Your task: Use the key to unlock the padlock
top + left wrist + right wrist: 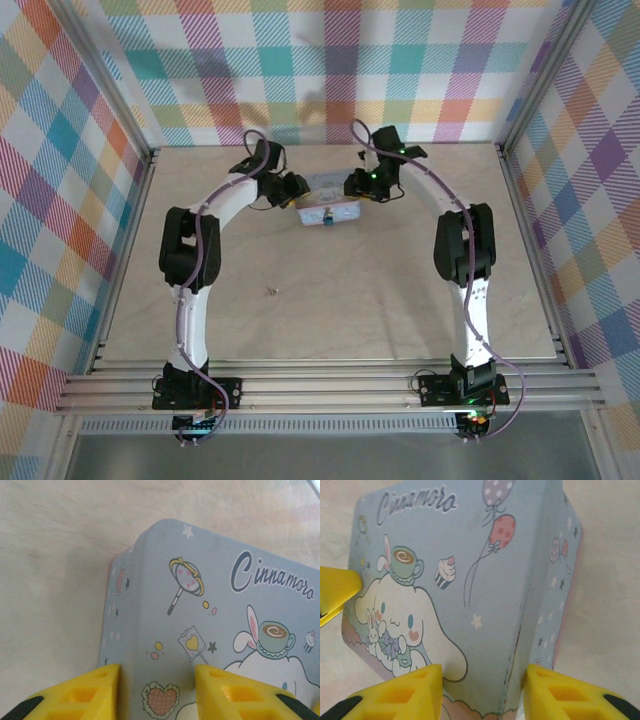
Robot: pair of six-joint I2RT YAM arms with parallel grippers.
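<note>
The pale-blue cartoon tin box point(326, 190) stands at the back middle of the table. The tiny dark-blue padlock point(327, 218) hangs on its near face. The small silvery key point(271, 291) lies alone on the table, nearer the left arm's base. My left gripper point(291, 194) is closed over the tin's left end; one yellow finger point(100, 685) presses the side wall and the other rests on the lid point(165, 620). My right gripper point(357, 187) clamps the tin's right end point(470, 555) the same way, across the lid's edge. The left gripper's yellow fingertip point(335, 592) shows at the lid's left side.
The wooden table point(400, 300) is framed by aluminium rails, with checked cloth walls on three sides. Both arms arch inward over the back half of the table.
</note>
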